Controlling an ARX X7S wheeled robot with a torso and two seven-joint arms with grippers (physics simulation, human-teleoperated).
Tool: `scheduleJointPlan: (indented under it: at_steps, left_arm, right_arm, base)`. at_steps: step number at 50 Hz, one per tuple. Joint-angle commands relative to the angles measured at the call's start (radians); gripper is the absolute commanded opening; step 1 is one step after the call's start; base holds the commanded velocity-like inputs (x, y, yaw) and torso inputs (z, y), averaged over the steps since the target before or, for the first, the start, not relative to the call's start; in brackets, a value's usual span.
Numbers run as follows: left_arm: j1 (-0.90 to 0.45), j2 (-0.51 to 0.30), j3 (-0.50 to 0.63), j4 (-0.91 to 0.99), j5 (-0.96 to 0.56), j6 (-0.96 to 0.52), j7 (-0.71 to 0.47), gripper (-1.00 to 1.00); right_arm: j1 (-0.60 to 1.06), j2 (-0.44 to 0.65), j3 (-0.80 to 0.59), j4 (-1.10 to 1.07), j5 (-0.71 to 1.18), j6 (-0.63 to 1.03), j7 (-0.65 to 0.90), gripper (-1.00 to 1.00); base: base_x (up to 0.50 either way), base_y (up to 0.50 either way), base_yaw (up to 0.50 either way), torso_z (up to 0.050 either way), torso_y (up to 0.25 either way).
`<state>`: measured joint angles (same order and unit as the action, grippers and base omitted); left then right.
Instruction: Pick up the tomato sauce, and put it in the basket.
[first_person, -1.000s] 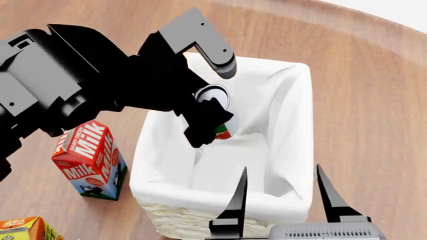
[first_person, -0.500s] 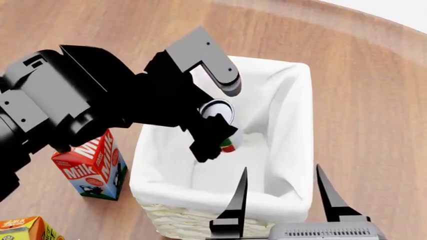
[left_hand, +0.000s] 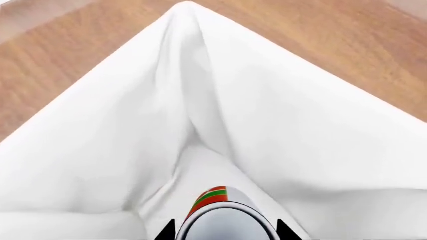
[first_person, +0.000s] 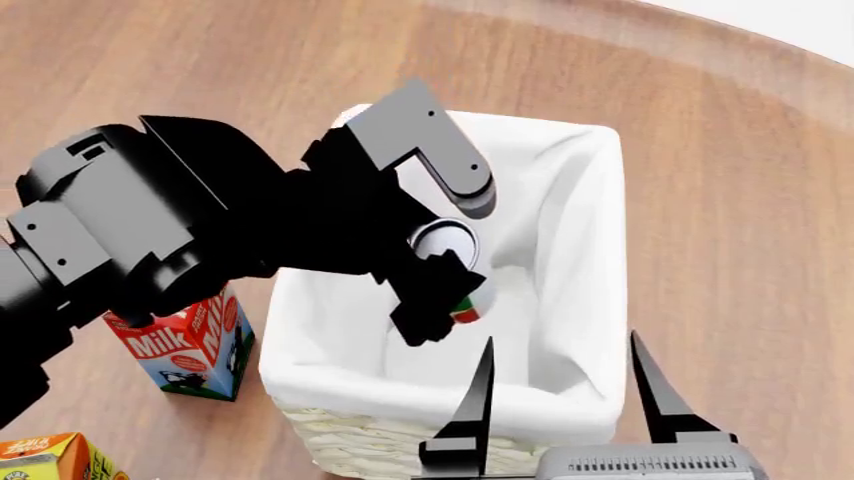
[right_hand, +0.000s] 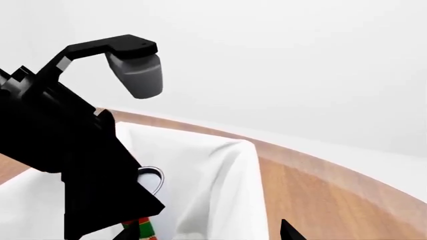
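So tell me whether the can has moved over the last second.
Yes. In the head view the tomato sauce can, held in the left gripper, has shifted toward the basket's near end and deeper over its lining.

Our left arm reaches from the left side across the front of us, its big black links bent at the elbow, and the wrist points downward. The left gripper (first_person: 447, 275) is closed around a can, with one black finger on each side of it. Our right gripper (first_person: 561, 390) waits low at the near edge of the head view, its two thin fingers spread wide apart and pointing forward, holding nothing.
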<state>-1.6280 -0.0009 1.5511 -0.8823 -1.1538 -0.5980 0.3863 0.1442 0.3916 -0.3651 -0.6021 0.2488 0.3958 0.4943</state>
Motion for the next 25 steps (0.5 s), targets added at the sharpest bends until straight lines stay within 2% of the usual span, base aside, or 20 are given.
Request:
scheduleJointPlan:
  at_steps: [1, 25]
  left_arm:
    - [0.013, 0.001, -0.009, 0.016, -0.011, -0.003, -0.021, -1.0]
    - [0.027, 0.001, -0.007, 0.022, -0.038, -0.003, -0.05, -1.0]
  right_arm:
    - [0.0, 0.003, 0.0, -0.001, 0.003, 0.0, 0.003, 1.0]
    - [-0.002, 0.009, 0.004, 0.006, 0.007, -0.008, 0.008, 1.0]
  base:
    - [0.0, 0.0, 0.0, 0.0, 0.0]
    - [0.0, 0.0, 0.0, 0.0, 0.0]
